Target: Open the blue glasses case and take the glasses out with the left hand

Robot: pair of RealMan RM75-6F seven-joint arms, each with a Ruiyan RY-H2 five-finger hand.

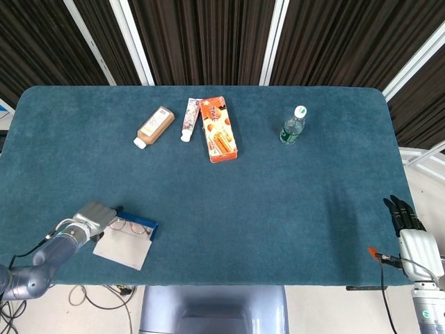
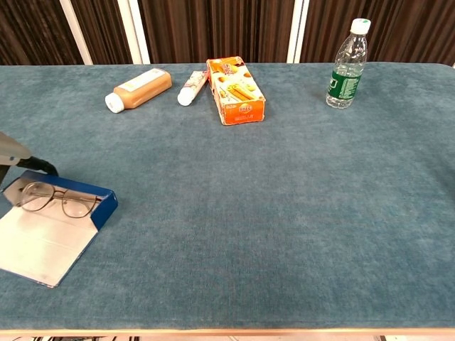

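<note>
Lying across the opened case, the glasses sit just right of the left hand, whose finger pose I cannot tell; the right hand, straight-fingered and empty, is far off.

Glasses in case — front-left.

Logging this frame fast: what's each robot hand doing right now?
Left robot hand: at the open glasses case's end, grip cannot be told.
Right robot hand: open, holding nothing, over the table's right edge.
</note>
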